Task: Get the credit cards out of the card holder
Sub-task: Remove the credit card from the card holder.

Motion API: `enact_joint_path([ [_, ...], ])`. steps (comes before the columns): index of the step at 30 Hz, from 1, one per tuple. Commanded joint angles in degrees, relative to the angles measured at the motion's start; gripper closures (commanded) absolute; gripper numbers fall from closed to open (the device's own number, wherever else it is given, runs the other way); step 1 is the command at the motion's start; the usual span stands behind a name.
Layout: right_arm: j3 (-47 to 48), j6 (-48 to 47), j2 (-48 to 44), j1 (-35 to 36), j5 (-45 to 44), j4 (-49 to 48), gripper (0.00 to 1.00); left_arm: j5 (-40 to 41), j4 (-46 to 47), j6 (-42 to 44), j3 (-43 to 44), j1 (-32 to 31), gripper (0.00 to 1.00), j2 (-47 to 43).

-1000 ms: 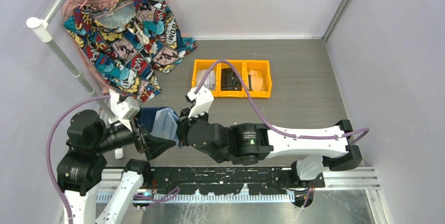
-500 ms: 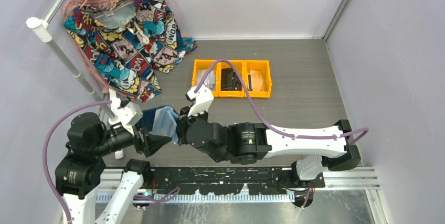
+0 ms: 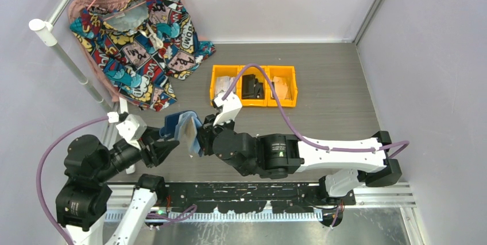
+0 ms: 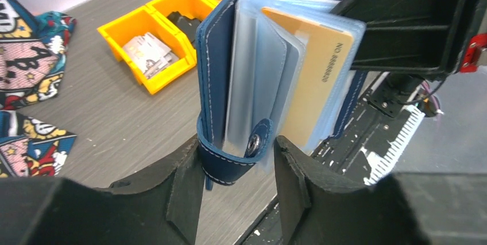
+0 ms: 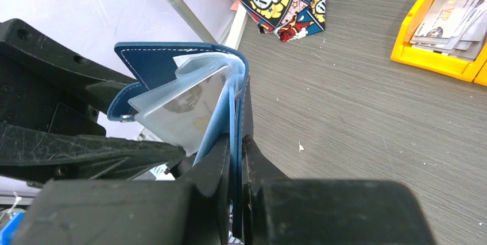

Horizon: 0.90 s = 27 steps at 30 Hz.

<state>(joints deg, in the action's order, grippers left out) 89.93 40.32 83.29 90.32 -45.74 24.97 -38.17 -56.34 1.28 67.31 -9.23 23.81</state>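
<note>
Right now, the right gripper (image 5: 236,142) is almost shut. It pinches one blue side of the card holder (image 4: 215,55) and holds it up off the worktop (image 4: 115,119).

The left gripper (image 4: 238,144) has its fingers apart. The end with the snap tab (image 4: 252,142) sits between them. I cannot tell if they squeeze it or only stand beside it.

The holder hangs open like a little book between the two grippers. It looks soft and bendy, and its clear sleeves (image 4: 258,67) look slippery. A tan card (image 4: 310,73) pokes out of a sleeve on the side nearest the right gripper. The card looks thin, light and stiff. I think the bare top edge is the best place to grab it, while the blue cover is held tight.

How many credit cards are inside is hidden by the sleeves. A pale card (image 5: 184,107) shows through one, but its print is blurry.

Far beyond the grippers are yellow bins (image 4: 161,81) and a bright cloth (image 4: 29,67).
</note>
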Motion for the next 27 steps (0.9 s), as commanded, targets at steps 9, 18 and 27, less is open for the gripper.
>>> enact_joint_path([
  [9,-0.8,-1.7,-4.5,0.8,3.6,-5.8,0.99,6.9,6.9,-3.0,1.7,0.5,0.65,-1.8],
  [18,-3.8,-3.6,-5.6,0.8,10.0,-10.1,0.99,-2.0,7.7,-7.3,3.2,0.5,0.61,-0.8],
  [27,-10.9,-4.1,-10.1,0.8,10.7,-16.5,0.99,-3.8,5.1,-6.3,4.7,0.5,0.99,0.5],
])
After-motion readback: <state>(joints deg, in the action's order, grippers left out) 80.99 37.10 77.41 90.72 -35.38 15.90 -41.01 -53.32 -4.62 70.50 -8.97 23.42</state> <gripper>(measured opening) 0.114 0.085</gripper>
